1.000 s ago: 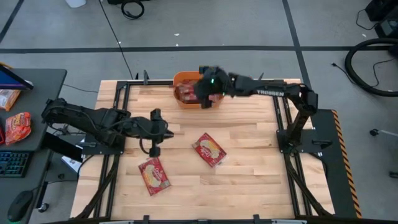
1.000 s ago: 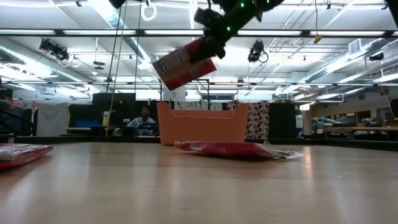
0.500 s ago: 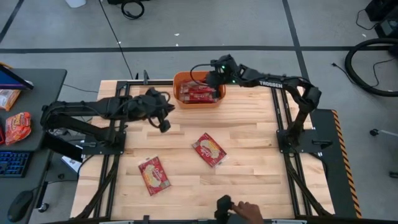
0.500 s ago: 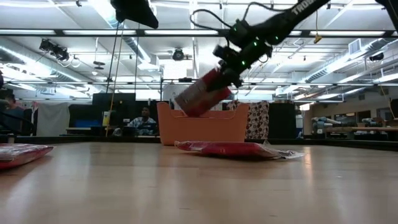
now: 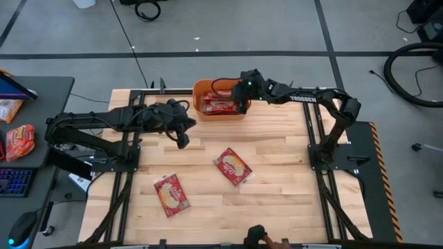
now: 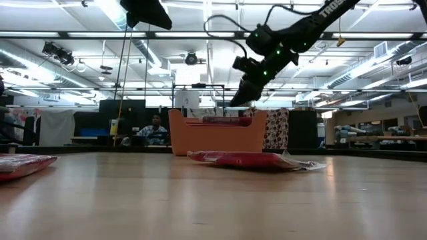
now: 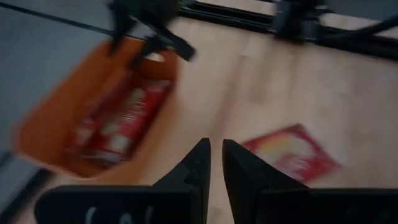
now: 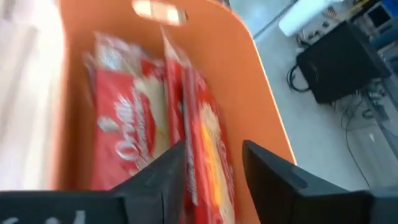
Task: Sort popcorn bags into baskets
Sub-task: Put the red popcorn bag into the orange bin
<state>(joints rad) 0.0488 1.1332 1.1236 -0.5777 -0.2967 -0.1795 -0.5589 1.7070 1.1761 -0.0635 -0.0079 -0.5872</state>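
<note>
A pale wooden table [image 5: 277, 159] in a dark metal frame stands on a grey floor, and the low view looks across it into a wide hall with strip lights and a seated person [image 6: 155, 127] far behind. At the table's far edge, about the middle, sits the orange plastic tub [image 5: 201, 91], holding several red popcorn bags [image 5: 220, 105] packed side by side; in the low view one bag [image 6: 227, 121] shows just over its rim. The right gripper [image 5: 241, 102] hangs over the tub's right end, just above the bags, its fingers [image 8: 152, 180] spread apart with nothing between them; the right wrist view looks at a slant into the tub [image 8: 242, 81] at the bags [image 8: 124, 143] beneath the open fingers. Two more popcorn bags lie flat on the bare wood: one [image 5: 232, 167] near the table's centre, well apart from the tub on its near side, and another [image 5: 171, 194] farther to the left and nearer the front edge. The left gripper [image 5: 181, 137] is raised over the table's left part, to the left of the tub, with its fingers [image 7: 196, 165] nearly together and holding nothing. Off the table on the far left, a side desk [image 5: 48, 90] carries an orange-red snack packet [image 5: 19, 140].
</note>
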